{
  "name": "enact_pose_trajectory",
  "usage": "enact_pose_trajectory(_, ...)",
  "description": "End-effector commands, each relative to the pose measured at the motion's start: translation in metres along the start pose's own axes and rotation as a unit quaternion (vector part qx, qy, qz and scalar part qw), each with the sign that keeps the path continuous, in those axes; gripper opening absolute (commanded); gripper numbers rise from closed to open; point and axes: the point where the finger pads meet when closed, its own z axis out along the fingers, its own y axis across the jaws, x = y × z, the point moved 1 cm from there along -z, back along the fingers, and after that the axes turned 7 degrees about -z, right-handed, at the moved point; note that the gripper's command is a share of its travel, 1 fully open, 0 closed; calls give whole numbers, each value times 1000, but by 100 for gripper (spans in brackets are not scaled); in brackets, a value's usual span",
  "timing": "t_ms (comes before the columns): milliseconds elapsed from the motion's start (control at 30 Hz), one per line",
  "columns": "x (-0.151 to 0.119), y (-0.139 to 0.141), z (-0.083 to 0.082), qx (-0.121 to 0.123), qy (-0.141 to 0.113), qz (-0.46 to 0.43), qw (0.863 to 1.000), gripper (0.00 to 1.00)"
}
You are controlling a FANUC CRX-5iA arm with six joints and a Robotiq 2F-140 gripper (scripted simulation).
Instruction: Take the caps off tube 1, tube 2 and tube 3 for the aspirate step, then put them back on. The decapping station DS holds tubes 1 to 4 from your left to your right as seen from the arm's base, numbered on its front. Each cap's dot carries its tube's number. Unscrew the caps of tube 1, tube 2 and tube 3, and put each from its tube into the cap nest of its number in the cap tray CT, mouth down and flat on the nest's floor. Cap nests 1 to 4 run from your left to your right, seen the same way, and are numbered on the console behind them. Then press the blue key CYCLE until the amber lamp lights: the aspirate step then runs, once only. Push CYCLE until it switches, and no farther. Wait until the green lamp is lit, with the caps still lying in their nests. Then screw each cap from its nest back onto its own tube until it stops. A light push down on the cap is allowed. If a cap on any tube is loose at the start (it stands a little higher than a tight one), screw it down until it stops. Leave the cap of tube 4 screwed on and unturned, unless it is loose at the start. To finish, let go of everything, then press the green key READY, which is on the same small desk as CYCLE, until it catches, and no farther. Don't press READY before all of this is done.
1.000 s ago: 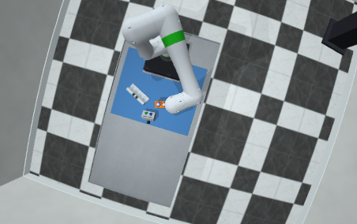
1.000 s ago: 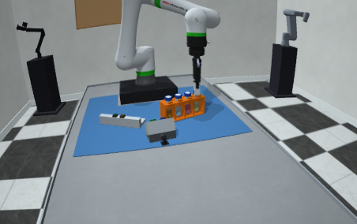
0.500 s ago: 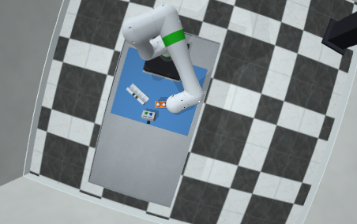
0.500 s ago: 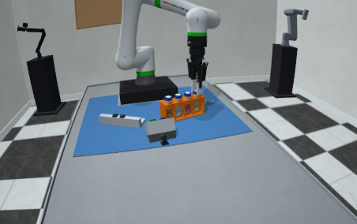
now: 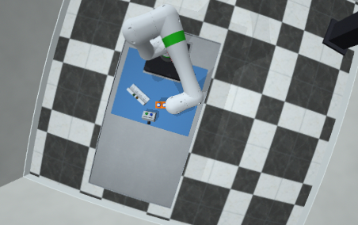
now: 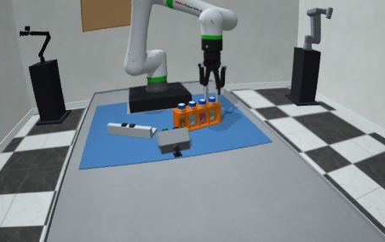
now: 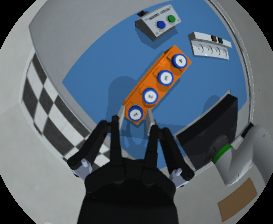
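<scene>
Four capped tubes (image 6: 196, 117) in orange station (image 6: 178, 122), pincer (image 6: 211, 90) part-open above
</scene>
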Motion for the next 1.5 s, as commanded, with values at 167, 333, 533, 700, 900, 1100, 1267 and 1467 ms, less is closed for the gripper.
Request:
enact_pose_trajectory(167, 0, 0, 0, 0, 0, 0, 1000, 35)
enact_pose_trajectory(333, 0, 0, 0, 0, 0, 83, 997, 35)
enact_pose_trajectory(533, 0, 0, 0, 0, 0, 202, 979, 35)
enact_pose_trajectory(700, 0, 0, 0, 0, 0, 326, 945, 35)
enact_pose_trajectory(900, 0, 0, 0, 0, 0, 442, 897, 35)
enact_pose_trajectory(1100, 0, 0, 0, 0, 0, 500, 866, 35)
enact_pose_trajectory(1267, 0, 0, 0, 0, 0, 500, 866, 0)
enact_pose_trajectory(1467, 0, 0, 0, 0, 0, 500, 866, 0)
